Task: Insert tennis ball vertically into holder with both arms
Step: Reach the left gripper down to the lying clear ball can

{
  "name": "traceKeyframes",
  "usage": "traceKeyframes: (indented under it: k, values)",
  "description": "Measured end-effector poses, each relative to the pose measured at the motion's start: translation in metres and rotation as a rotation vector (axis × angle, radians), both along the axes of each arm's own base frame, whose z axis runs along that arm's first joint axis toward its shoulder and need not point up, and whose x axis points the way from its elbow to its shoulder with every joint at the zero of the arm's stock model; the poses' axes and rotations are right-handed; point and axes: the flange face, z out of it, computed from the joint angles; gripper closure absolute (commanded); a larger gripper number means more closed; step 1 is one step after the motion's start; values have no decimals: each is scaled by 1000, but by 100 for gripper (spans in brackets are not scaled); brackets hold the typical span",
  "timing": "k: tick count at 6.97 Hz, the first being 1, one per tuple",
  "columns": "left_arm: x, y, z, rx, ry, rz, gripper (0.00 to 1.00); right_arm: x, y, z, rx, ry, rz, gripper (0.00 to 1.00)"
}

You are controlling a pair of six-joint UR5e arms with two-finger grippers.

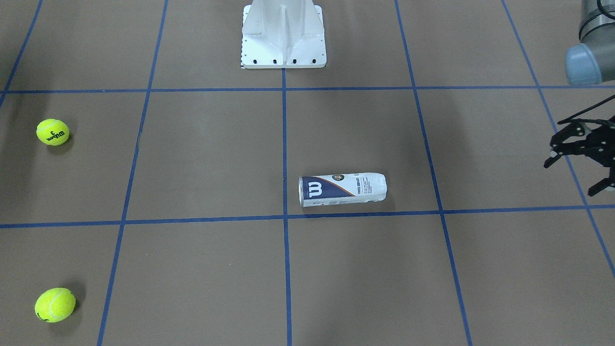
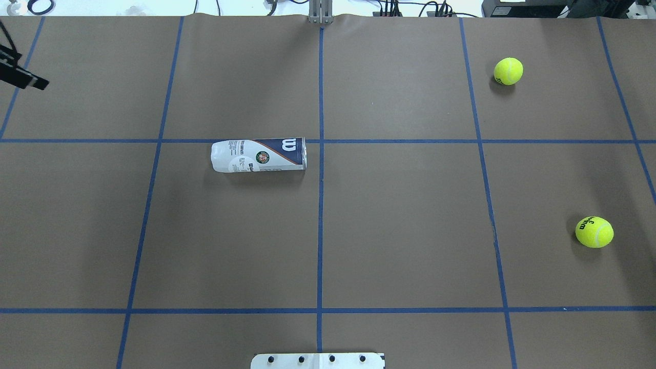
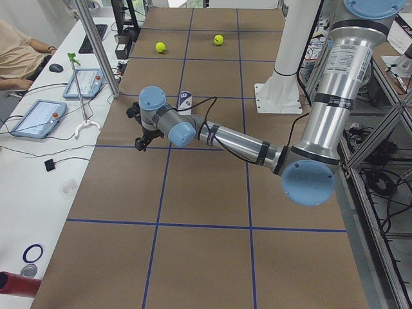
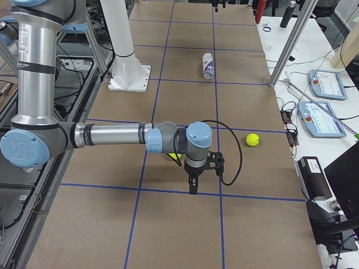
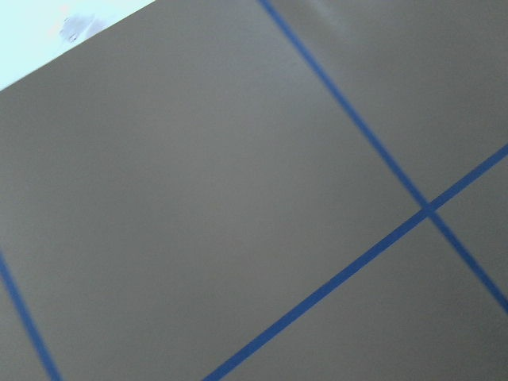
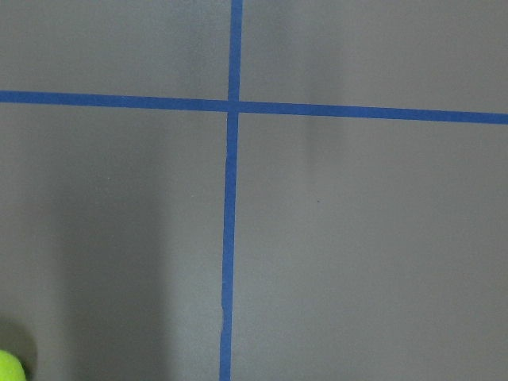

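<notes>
Holder lies on its side on the brown table, in the grid square on the robot's left of the centre tape line; its navy "W" end is just beside that line, and its long side runs close along a crossing line; which end is the mouth cannot be told. Left gripper hangs above the table at the edge of the front-facing view, well apart from the holder; its black fingers stand spread with nothing between them, though the frame cuts part of it off, so it only seems fully spread. Right gripper points down over the table on the robot's right; it shows only in the side view, with its jaws wide apart. Tennis ball marked 3 rests on the table by that arm, partly hidden behind it in the side view; second tennis ball lies farther from the robot on the same side; both are well apart from the holder. White pedestal base stands on the centre line at the robot's edge.
</notes>
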Motion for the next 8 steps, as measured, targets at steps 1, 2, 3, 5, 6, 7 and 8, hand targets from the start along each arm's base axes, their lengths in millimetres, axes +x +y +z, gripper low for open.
traceKeyframes:
  k: [1, 2, 3, 5, 6, 7, 8]
  values:
    - [43, -7, -50, 80, 16, 47, 0, 0, -1, -1, 2, 0, 1, 0]
    - [93, -9, -98, 164, 20, 86, 0, 0, -2, -2, 3, 0, 1, 0]
    - [147, -1, -136, 244, 2, 108, 0, 0, -2, -2, 4, 0, 1, 0]
    - [240, 27, -188, 363, -41, 161, 0, 0, -2, -2, 4, 0, 1, 0]
    - [268, 35, -216, 409, -84, 228, 0, 0, -2, -3, 5, 0, 1, 0]
    - [290, 40, -243, 461, -142, 317, 0, 0, -2, -3, 6, 0, 1, 0]
    - [307, 44, -255, 500, -190, 382, 0, 0, -2, -3, 6, 0, 1, 0]
